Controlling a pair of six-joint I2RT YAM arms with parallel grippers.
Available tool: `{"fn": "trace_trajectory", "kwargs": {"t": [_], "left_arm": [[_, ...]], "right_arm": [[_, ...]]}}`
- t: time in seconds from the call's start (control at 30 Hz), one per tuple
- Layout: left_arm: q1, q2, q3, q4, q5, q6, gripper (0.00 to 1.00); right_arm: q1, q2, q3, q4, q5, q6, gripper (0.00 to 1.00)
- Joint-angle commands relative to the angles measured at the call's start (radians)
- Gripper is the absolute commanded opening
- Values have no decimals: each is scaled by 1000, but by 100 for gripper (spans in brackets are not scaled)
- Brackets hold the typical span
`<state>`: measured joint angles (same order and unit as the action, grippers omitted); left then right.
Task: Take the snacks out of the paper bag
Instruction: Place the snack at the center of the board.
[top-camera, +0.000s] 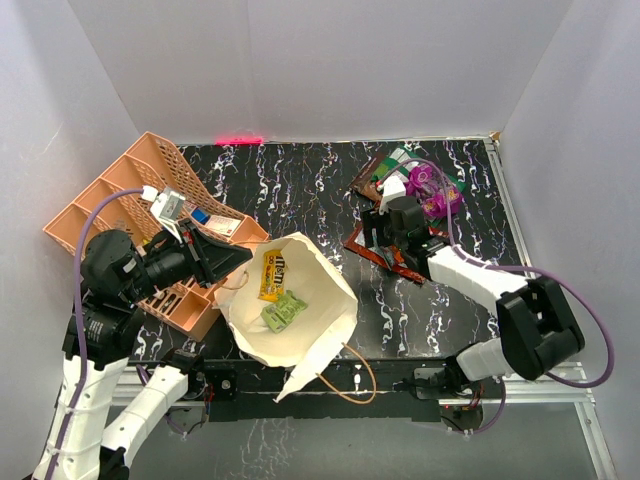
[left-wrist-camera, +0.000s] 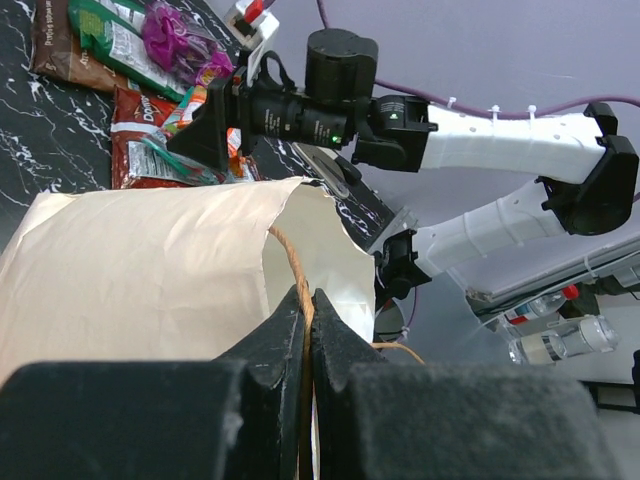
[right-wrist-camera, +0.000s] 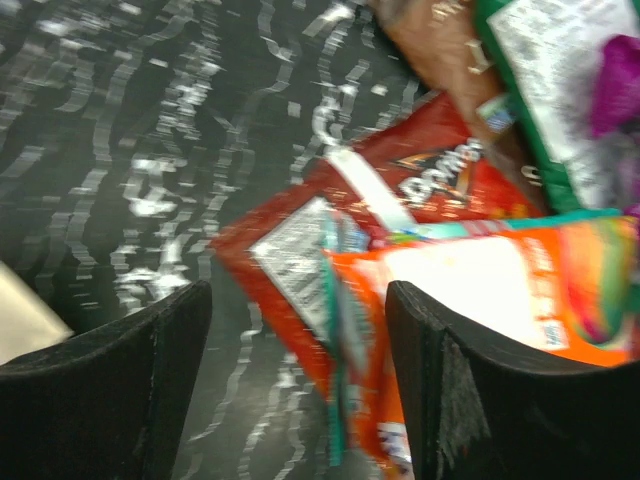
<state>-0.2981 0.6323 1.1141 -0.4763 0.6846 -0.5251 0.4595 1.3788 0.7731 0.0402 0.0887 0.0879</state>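
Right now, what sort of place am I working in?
Probably a lab test booth: plain white walls close in a black marbled table, with robot arms bolted to a metal frame at its edge.

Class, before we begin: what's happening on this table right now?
The left gripper is shut on the loop handle of the paper bag. The right gripper hangs open over an orange packet lying on a red packet, near other snacks already out on the table. A yellow packet and a green packet lie inside the bag.

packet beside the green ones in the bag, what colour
Yellow packet, clearest in the top external view.
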Motion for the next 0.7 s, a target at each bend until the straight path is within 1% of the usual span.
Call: {"fn": "trace_trajectory", "kwargs": {"t": [0.0,0.1,0.23,0.33,0.4,0.47,0.53,0.6,0.67], "left_arm": [[0,-2,-6,14,63,3,0],[1,-5,-14,5,94,29,0],[-1,-58,-75,64,152,39,0],[2,-113,-130,132,181,22,0],[0,-144,-181,202,242,-7,0],[1,-168,-248,308,330,-68,0],[2,-175,-282,347,349,-106,0],[0,-177,-290,355,348,-120,0],[1,-180,-275,335,320,-105,0]], "right_arm": [[1,-136,19,62,-121,73,79],[-1,-191,62,-32,-140,-27,81],[1,-296,107,-163,-411,-288,81],[2,-407,130,-175,-560,-380,81],[4,-465,143,-154,-704,-407,81],[16,-498,155,-119,-850,-420,81],[44,-509,175,-92,-952,-415,80],[92,-510,198,-86,-1004,-412,78],[167,-508,221,-84,-1007,-415,78]]}}
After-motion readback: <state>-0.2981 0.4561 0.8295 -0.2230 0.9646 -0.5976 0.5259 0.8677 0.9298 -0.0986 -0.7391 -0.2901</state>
